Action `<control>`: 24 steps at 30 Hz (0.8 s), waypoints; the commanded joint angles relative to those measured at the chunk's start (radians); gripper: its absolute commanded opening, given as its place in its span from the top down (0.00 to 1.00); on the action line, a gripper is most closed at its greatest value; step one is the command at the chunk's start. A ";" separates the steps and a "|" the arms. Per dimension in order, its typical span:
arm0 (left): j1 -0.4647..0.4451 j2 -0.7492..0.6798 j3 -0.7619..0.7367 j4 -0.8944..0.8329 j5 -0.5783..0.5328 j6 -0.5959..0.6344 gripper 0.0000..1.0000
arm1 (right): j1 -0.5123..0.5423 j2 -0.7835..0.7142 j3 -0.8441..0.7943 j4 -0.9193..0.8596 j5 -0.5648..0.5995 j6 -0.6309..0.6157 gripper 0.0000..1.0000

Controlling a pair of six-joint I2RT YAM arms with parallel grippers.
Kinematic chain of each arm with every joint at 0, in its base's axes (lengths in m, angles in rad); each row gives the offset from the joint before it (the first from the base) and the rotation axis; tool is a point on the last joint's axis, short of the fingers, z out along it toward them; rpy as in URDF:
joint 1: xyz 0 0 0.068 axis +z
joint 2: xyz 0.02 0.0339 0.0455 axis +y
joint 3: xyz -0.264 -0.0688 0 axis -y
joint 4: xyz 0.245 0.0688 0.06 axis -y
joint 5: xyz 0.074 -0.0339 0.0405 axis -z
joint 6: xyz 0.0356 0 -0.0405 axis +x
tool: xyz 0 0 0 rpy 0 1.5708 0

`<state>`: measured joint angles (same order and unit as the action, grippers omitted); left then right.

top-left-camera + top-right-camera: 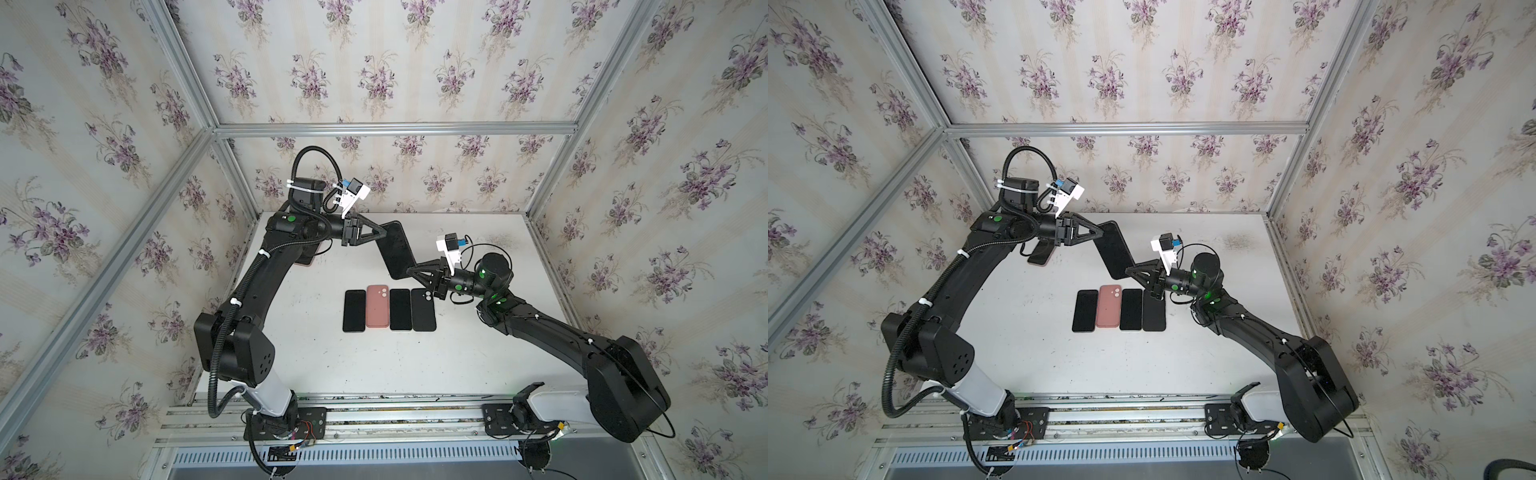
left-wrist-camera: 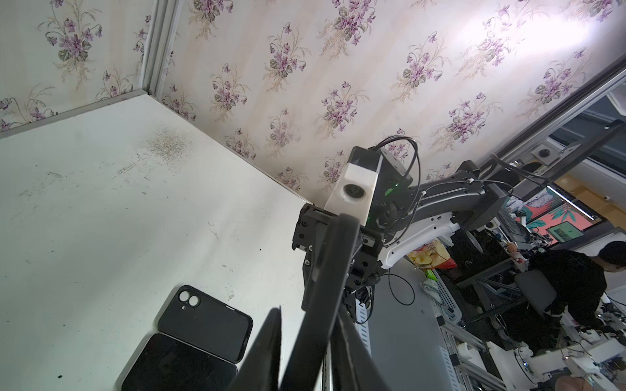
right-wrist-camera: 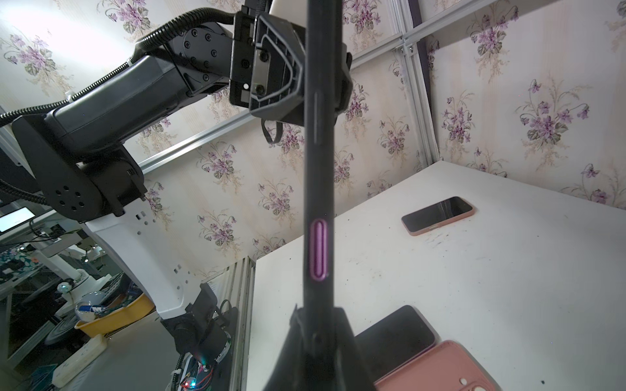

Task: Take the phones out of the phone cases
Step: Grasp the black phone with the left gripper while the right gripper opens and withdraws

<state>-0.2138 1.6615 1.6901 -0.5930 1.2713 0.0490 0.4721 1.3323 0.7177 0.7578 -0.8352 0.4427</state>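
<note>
A phone in a black phone case (image 1: 397, 249) (image 1: 1115, 249) hangs tilted above the back middle of the table, held at one end. My left gripper (image 1: 386, 232) (image 1: 1102, 232) is closing on its far upper end, with a finger beside each face, as the right wrist view shows. My right gripper (image 1: 411, 270) (image 1: 1129, 270) is shut on the near lower end. In the right wrist view the case edge (image 3: 318, 169) runs straight up from my right gripper (image 3: 318, 311), with a purple side button showing through a cutout. In the left wrist view the case edge (image 2: 325, 287) passes between my left gripper (image 2: 310, 315) fingers.
A row lies at the table's middle: a black phone (image 1: 354, 311), a pink case (image 1: 377, 306), another black phone (image 1: 400, 309) and a black case (image 1: 423, 309). A phone in a pink case (image 3: 437, 215) lies at the back left, under the left arm.
</note>
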 commanded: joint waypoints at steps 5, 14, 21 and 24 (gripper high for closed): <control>0.001 0.000 -0.009 0.007 0.039 -0.008 0.98 | -0.004 0.011 0.008 0.093 -0.015 -0.005 1.00; 0.031 -0.005 0.020 0.008 0.043 -0.084 1.00 | -0.033 -0.023 -0.004 0.053 0.138 0.069 0.31; 0.039 -0.021 0.089 0.206 -0.212 -0.506 1.00 | -0.032 -0.147 0.014 -0.182 0.477 0.216 0.24; 0.042 -0.036 0.053 0.360 -0.301 -0.779 1.00 | -0.029 -0.202 0.044 -0.316 0.588 0.323 0.24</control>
<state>-0.1764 1.6390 1.7599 -0.4408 1.0840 -0.4068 0.4412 1.1614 0.7315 0.5663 -0.4114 0.6430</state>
